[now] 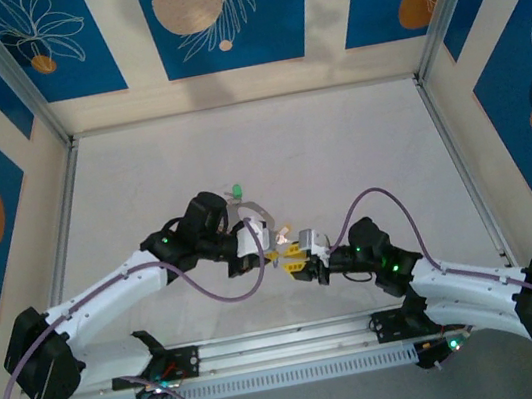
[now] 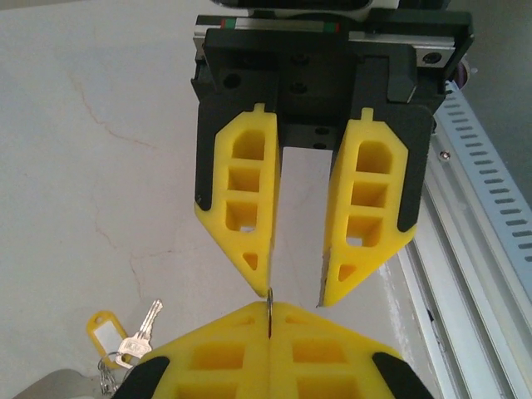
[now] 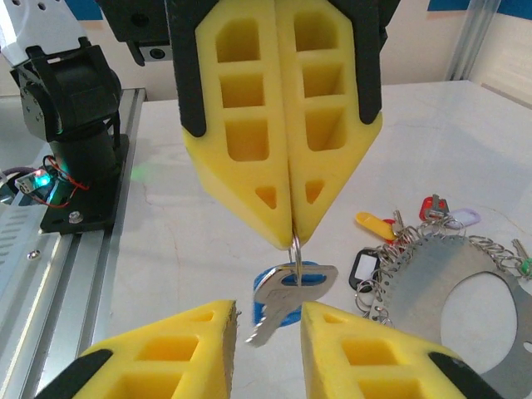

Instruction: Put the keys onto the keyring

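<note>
- Nearest the right wrist lens: right claw [image 3: 268,316], yellow fingers [image 3: 179,353] parted, nothing gripped between them.
- In the gap just beyond those fingers: silver key [image 3: 287,298], hanging blade-down, blue tag [image 3: 264,281] behind it; contact with either finger impossible to tell.
- Above the silver key: left claw [image 3: 291,233], entering from the top of the frame, pressed together and pinched on a thin wire loop [image 3: 295,252] carrying that key.
- Right of the two claws, flat on the pale desk [image 3: 166,241]: keyring [image 3: 424,287], a broad grey metal ring, apart from both claws, small links [image 3: 391,262] strung along its far edge.
- Around the keyring's rim: keys bearing a yellow tag [image 3: 374,223], red tag [image 3: 433,204], pale lilac tag [image 3: 462,218] and black-framed tag [image 3: 363,268], all resting on the desk.
- Left wrist view: left claw tips closed on the wire loop at the bottom edge; right claw opposite, tip to tip, jaws apart and empty.
- Lower left of the same view: second key [image 2: 143,328] beside the yellow tag, on the desk.
- Top view: both claws meeting near the desk's middle; green tag [image 1: 237,190] just beyond the left claw.
</note>
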Controlling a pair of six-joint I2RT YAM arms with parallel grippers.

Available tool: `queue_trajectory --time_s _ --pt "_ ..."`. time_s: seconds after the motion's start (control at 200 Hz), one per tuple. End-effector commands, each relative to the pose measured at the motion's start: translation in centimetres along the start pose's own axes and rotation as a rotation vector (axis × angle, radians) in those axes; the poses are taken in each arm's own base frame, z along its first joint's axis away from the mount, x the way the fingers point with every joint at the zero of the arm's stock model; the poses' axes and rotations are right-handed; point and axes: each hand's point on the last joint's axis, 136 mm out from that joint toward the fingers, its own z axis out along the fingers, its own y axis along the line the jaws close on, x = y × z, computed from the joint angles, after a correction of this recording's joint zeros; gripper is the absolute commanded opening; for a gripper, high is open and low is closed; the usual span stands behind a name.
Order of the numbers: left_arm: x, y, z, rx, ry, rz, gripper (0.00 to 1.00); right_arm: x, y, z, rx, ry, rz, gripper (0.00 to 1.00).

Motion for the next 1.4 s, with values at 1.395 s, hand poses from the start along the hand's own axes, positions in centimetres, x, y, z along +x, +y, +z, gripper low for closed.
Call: queue_trajectory --time_s 1.395 --pt "1.6 -1.4 1.2 0.096 0.045 0.013 0.09 -2.1 -0.1 0.6 -0.045 -0.042 -0.013 0.00"
